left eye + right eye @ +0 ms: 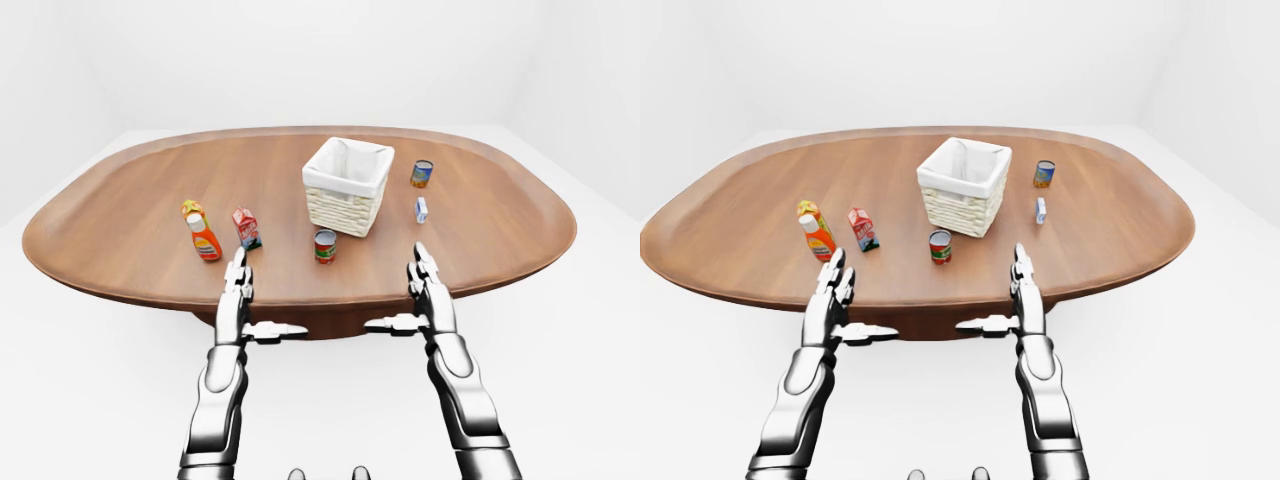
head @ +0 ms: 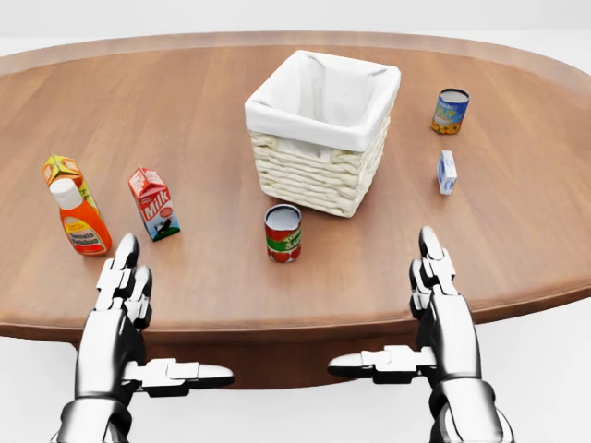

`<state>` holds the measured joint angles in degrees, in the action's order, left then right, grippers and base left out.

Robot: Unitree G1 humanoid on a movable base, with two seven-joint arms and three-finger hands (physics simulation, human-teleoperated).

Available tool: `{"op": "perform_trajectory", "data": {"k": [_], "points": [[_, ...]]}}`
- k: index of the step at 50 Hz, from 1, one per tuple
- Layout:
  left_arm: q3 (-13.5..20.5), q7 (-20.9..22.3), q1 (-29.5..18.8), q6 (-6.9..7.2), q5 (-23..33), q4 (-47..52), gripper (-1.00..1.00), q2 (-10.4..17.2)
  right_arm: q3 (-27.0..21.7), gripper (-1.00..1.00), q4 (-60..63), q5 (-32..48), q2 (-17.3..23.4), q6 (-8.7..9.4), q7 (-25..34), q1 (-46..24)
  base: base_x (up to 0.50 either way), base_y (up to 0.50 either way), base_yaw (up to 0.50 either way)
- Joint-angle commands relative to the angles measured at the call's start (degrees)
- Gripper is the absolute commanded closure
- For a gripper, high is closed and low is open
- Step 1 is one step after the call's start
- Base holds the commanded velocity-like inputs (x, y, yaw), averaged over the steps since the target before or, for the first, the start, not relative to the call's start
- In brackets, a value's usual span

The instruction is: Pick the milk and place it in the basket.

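A red and white milk carton point(image 2: 154, 203) stands upright on the oval wooden table point(image 2: 517, 231), left of centre in the head view. The wicker basket point(image 2: 323, 129) with a white cloth lining stands near the table's middle and holds nothing that I can see. My left hand point(image 2: 138, 318) hovers open over the table's near edge, just below the carton and apart from it. My right hand point(image 2: 416, 309) is open too, at the same height, lower right of the basket.
An orange bottle point(image 2: 80, 220) with a small orange carton point(image 2: 63, 171) behind it stands left of the milk. A red can point(image 2: 283, 233) sits below the basket. A blue and yellow can point(image 2: 450, 111) and a small blue carton point(image 2: 447, 172) lie to the right.
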<state>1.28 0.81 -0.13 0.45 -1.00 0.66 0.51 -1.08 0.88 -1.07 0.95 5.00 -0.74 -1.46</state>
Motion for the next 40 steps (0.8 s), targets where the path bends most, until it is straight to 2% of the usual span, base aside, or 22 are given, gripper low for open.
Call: {"op": "perform_trajectory", "data": {"k": [1, 3, 10, 18, 27, 40], "points": [[2.32, 1.69, 0.18, 2.84, -2.38, 3.70, -1.00, 1.08, -0.85, -1.00, 7.47, 0.58, 1.89, 0.00, 1.33, -0.12, 0.00, 0.00, 0.00], [2.49, 2.00, 0.72, 4.55, -2.72, 6.38, -1.00, 1.18, -0.92, -1.00, 11.53, 0.54, 1.52, 0.00, 3.12, 1.00, 0.00, 0.00, 0.00], [3.69, 2.56, 2.61, 4.55, -4.02, 16.74, -1.00, 1.25, 0.40, -1.00, 26.39, 0.34, 0.86, 0.00, 9.16, 5.91, 0.00, 0.00, 0.00], [2.62, 3.15, 5.67, 4.55, 0.10, 24.17, -1.00, 0.74, -0.10, -1.00, 33.03, 1.78, 0.39, 0.00, 10.09, 7.27, 0.00, 0.00, 0.00], [2.98, 4.50, 7.91, 4.55, -0.05, 33.71, -1.00, 0.39, -1.19, -1.00, 39.18, 0.99, 0.24, 0.00, 10.87, 7.76, 0.00, 0.00, 0.00], [3.39, 5.54, 8.11, 4.55, 0.37, 34.90, -1.00, 0.10, -1.27, -1.00, 43.30, 0.42, 0.04, 0.00, 10.89, 8.34, 0.00, 0.00, 0.00]]}}
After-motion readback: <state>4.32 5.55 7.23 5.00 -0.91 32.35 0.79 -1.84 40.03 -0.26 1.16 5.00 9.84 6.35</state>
